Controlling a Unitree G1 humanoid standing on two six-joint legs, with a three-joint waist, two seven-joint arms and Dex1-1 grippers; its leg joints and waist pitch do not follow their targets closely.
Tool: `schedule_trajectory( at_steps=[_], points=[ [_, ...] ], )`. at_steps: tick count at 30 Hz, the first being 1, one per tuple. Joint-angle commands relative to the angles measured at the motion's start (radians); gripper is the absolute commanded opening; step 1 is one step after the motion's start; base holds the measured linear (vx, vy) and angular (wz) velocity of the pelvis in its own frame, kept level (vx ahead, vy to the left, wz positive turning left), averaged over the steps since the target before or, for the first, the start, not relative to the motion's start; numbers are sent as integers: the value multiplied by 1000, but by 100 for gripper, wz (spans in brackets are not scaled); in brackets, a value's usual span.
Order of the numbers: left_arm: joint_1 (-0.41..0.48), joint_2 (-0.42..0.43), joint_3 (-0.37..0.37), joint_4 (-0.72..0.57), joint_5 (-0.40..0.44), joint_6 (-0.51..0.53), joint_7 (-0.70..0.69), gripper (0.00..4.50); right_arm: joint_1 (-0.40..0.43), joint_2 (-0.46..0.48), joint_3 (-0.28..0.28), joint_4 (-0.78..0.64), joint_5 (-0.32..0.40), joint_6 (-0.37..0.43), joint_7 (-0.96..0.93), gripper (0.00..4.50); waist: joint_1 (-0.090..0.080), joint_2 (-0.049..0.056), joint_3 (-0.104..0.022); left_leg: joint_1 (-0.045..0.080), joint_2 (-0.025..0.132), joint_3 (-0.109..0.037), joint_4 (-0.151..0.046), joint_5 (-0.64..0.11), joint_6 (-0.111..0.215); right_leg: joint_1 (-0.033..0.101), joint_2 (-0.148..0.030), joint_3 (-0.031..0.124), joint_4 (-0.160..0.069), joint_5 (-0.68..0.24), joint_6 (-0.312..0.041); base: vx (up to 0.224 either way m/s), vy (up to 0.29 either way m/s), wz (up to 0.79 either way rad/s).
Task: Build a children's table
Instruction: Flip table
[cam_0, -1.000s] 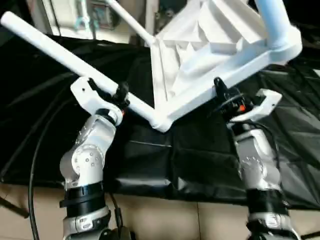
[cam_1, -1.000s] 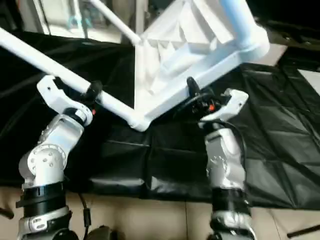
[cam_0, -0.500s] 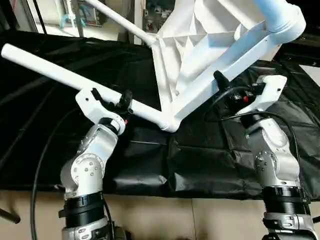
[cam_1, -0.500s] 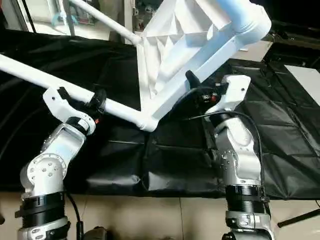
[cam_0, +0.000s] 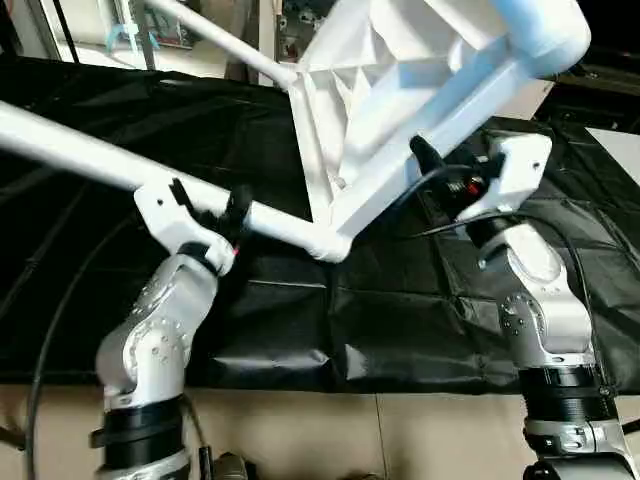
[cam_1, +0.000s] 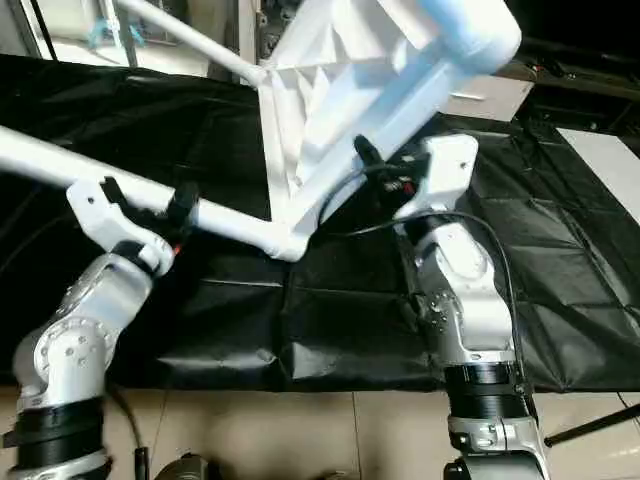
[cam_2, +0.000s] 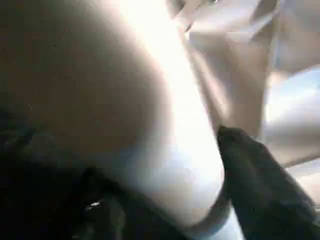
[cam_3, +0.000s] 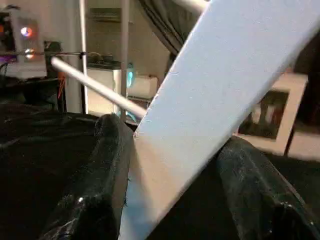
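Table: tilted above black worktop, underside showing. Leg: long axis runs from the near corner out to the robot's left. Left tool closed around leg. Right tool clamps top's edge.

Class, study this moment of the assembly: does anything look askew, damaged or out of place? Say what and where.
Nothing looks damaged. The table top is held tilted above the black cloth, ribbed underside showing. The right end effector clasps its rim and the left end effector sits around one leg. That tilt looks like handling, not a fault.
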Motion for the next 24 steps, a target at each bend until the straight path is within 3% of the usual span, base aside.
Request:
schedule_trajectory(
  at_steps=[1,5,10,14,16,18,21,24],
  points=[
    [33,47,-15,6,144,42,68,302,-84,-83,-47,-120,-144,-81,-41,224,3,3,-86,52,75,-33,-68,-13,-12,40,-66,41,-48,52,-141,0,0,0],
    [43,11,120,40,66,-24,130,331,-96,-97,-55,-100,-173,-72,-95,224,0,-8,-84,52,73,-35,-71,-39,-44,42,-62,40,-49,53,-132,0,0,0],
    [37,33,173,61,29,-48,123,386,-98,-115,-61,-91,-186,-59,-120,224,5,-7,-83,59,72,-33,-72,-64,-71,37,-60,40,-51,47,-115,0,0,0],
    [31,13,187,70,5,-80,111,430,-94,-122,-63,-96,-203,-47,-139,224,6,-9,-84,57,72,-36,-73,-76,-92,41,-58,40,-50,69,-103,0,0,0],
    [-1,-9,247,42,-112,-69,104,447,-96,-124,-68,-84,-208,-51,-147,224,8,-4,-83,62,70,-33,-74,-95,-109,37,-57,39,-52,55,-101,0,0,0],
    [-17,-14,268,51,-145,-76,108,450,-96,-123,-67,-88,-213,-47,-153,219,10,-7,-82,61,69,-32,-76,-117,-121,38,-58,39,-53,33,-96,0,0,0],
    [-45,-40,322,79,-203,-126,150,450,-96,-122,-68,-96,-218,-42,-166,181,6,-3,-77,60,70,-38,-83,-202,-133,34,-61,39,-62,-66,-74,0,0,0],
    [-66,-53,376,106,-236,-162,184,450,-96,-130,-71,-99,-218,-41,-178,161,-6,-8,-69,66,72,-46,-91,-347,-161,27,-64,38,-81,-235,-52,0,0,0]
  ],
)
